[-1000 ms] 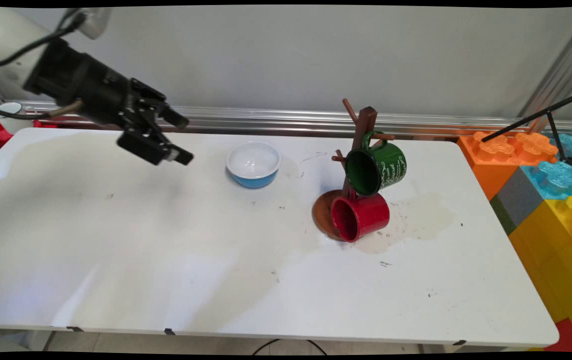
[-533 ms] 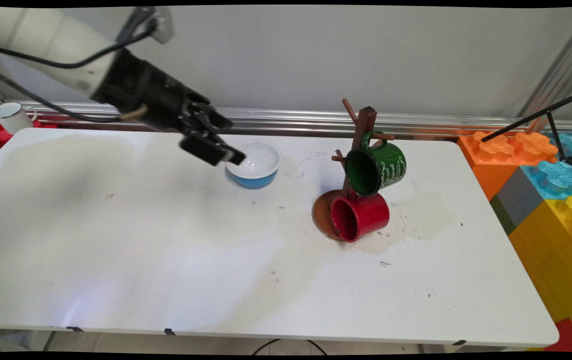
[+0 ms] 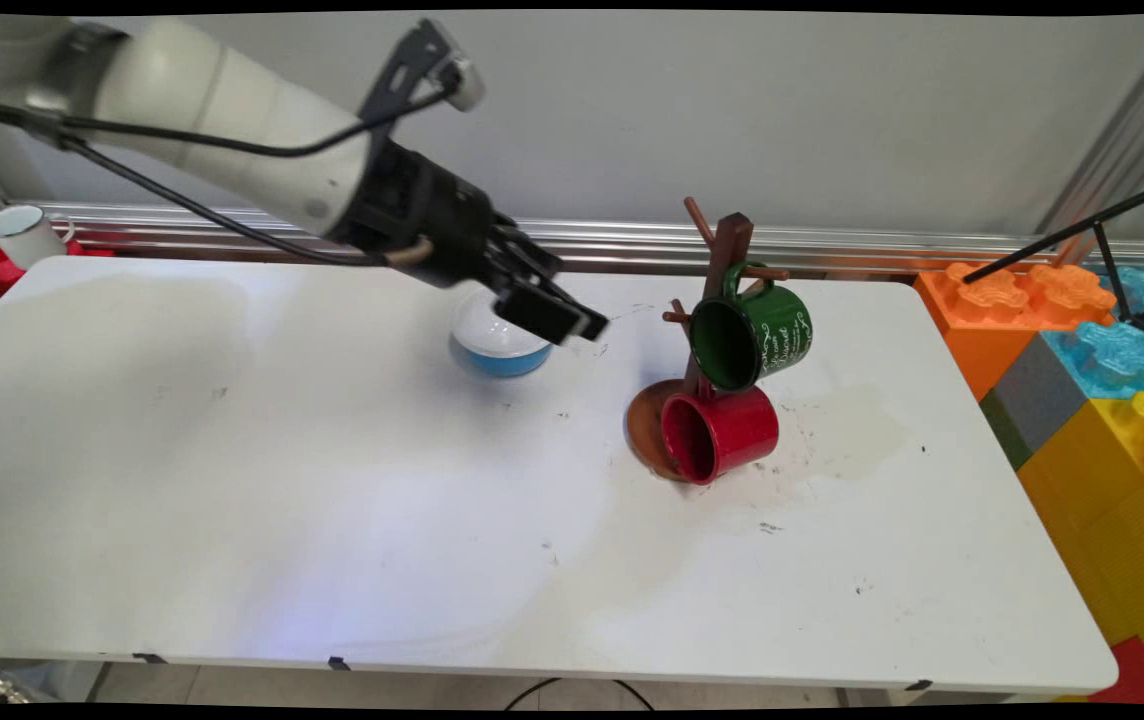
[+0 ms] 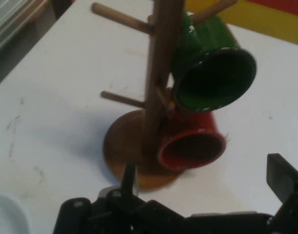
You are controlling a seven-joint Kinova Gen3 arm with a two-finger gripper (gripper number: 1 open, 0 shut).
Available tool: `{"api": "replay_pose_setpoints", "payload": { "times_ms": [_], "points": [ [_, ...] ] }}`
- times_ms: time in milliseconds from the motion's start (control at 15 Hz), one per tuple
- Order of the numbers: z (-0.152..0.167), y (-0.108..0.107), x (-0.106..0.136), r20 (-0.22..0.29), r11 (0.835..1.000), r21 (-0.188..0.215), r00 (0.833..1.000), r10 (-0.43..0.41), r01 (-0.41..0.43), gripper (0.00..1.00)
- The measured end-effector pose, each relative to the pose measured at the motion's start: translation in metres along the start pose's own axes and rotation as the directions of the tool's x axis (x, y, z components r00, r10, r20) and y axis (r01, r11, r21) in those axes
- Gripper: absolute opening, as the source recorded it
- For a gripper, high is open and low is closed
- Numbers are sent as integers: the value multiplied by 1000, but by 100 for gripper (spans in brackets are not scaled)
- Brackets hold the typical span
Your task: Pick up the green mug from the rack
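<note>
Gripper [image 3: 572, 318] hung empty above the table, fingers spread wide, one fingertip [image 4: 284, 178] showing at the hand view's right edge with nothing between it and its partner; it sat over the right rim of the blue bowl [image 3: 492, 350], hiding part of that bowl in the main view; no contact visible. Over the last second the gripper had travelled from the table's left side, across the bowl, toward the right; the bowl itself had not shifted. Judged from this, the bowl was being passed over, not approached.

Hand camera looked straight at the wooden mug tree [image 4: 158, 87]; its round base [image 3: 644, 425] stood on the white table [image 3: 332, 520], ahead of the gripper. Green mug [image 3: 752, 335] hung from an upper peg, mouth turned toward the camera; red mug [image 3: 720, 432] lay just below it, against the post at the base, mouth also toward the camera; whether it hung from a peg or rested on the base could not be told. Neither mug had moved.

Farther out: white enamel cup [image 3: 25, 232] beyond the table's left end; large coloured building blocks [image 3: 1082, 370] off its right end.
</note>
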Motion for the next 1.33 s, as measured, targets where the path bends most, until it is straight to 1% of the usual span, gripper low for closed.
{"api": "replay_pose_setpoints", "payload": {
  "times_ms": [333,533,800,1000,1333],
  "points": [
    [33,21,9,-59,999,-20,997,-51,50,100],
    [51,34,11,-95,995,-30,991,-93,91,100],
    [72,49,7,-135,989,-37,980,-148,144,100],
    [81,57,2,-156,984,-43,972,-176,171,100],
    [99,71,-6,-211,973,-61,950,-231,223,100]
  ]
}}
